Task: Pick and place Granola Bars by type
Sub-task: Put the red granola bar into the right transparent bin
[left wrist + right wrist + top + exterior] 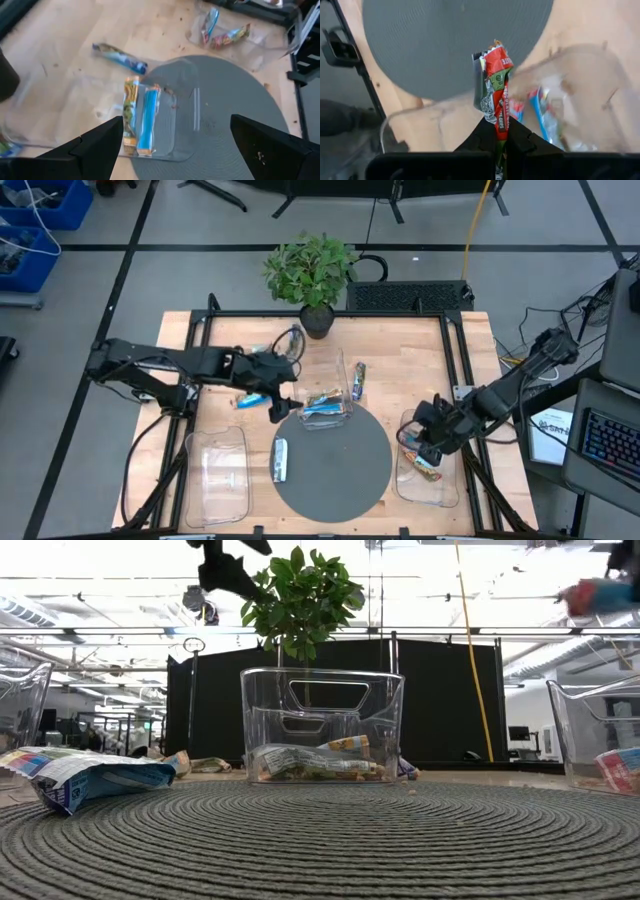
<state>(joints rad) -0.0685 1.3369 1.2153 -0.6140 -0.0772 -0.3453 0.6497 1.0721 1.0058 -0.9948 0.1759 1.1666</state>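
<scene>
Two granola bars, a brown-gold one and a blue one (pixel 142 120), lie in the clear upright bin (pixel 325 395) at the grey mat's far edge. My left gripper (pixel 280 408) hovers open just left of that bin, high above the table (pixel 225 565). A blue bar (pixel 250 398) lies on the wood beneath it. A silver-white bar (pixel 280 460) rests flat on the mat, and another bar (pixel 357 380) lies on the wood right of the bin. My right gripper (pixel 430 445) is shut on a red bar (pixel 495 85) over the right tray (pixel 440 490). My right gripper pinches the red-and-green bar by one end (pixel 500 122) between its two fingers. The bar sticks out past the fingertips, along them. It is lifted clear above the right tray, high over the table (pixel 600 595).
An empty clear tray (pixel 222 470) sits at the table's near left. The right tray holds other bars (pixel 545 112), red and blue. A round grey woven mat (pixel 335 480) covers the near middle. A potted plant (pixel 312 275) stands at the far edge.
</scene>
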